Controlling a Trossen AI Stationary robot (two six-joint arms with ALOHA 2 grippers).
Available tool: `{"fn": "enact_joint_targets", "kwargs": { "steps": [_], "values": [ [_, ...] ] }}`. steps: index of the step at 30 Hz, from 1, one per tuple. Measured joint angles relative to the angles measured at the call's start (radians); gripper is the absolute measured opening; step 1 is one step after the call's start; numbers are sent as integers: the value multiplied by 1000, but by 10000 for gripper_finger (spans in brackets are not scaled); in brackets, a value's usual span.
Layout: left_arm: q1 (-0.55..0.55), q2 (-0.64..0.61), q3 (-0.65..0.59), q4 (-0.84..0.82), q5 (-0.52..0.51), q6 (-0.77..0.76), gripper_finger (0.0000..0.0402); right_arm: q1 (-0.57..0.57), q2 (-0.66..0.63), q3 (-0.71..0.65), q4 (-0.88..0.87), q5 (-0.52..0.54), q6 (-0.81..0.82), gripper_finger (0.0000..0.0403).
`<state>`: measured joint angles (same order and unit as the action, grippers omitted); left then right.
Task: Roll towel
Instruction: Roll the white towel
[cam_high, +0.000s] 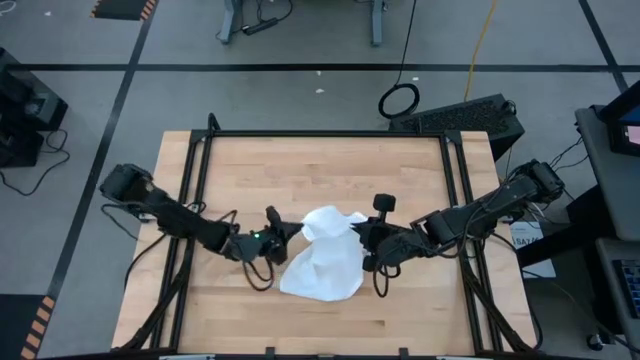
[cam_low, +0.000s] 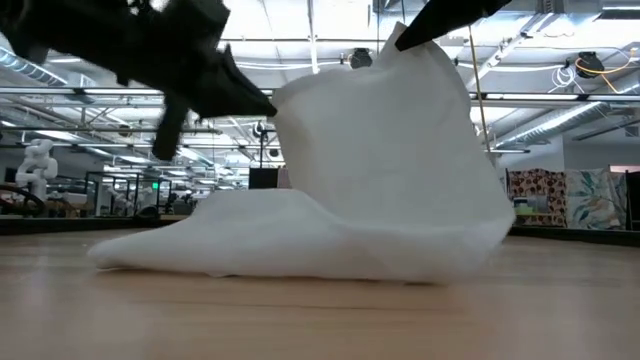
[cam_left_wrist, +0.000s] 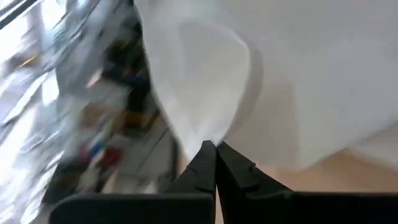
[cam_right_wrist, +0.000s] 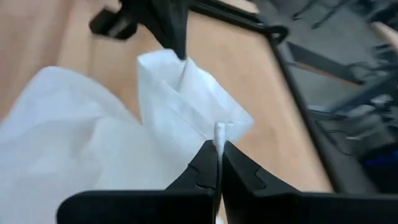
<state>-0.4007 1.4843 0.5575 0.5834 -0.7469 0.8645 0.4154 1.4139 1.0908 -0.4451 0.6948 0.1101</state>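
Towel (cam_high: 322, 255) lies crumpled at the table (cam_high: 250, 165) centre, its twelve o'clock end lifted clear of the wood while the six o'clock end rests flat. Both grippers are clenched on that raised end: the left gripper (cam_high: 292, 231) pinches the nine o'clock corner, the right gripper (cam_high: 357, 234) the three o'clock corner, with cloth caught between each pair of fingertips. My reading is that this is the spreading step; rolling has not yet begun. Next the two corners likely need drawing apart and laying flat, keeping tension even so the cloth does not slip or bunch. Both arms reach inward from the table's side edges, raised well above the wood, their wrists facing each other across the cloth.
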Motion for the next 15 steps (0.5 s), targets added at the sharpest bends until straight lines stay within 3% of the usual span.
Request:
{"fn": "enact_joint_targets", "kwargs": {
  "steps": [4,6,9,15],
  "values": [
    [55,-131,17,-172,379,-152,3,-11,0,0,5,-49,0,0],
    [103,-171,26,-224,479,-250,8,-16,0,0,5,-49,-4,0],
    [159,-213,34,-344,553,-342,37,-22,0,0,6,-69,-17,0],
    [200,-241,34,-498,536,-444,124,-22,0,0,4,-74,-18,0]
  ]
}}
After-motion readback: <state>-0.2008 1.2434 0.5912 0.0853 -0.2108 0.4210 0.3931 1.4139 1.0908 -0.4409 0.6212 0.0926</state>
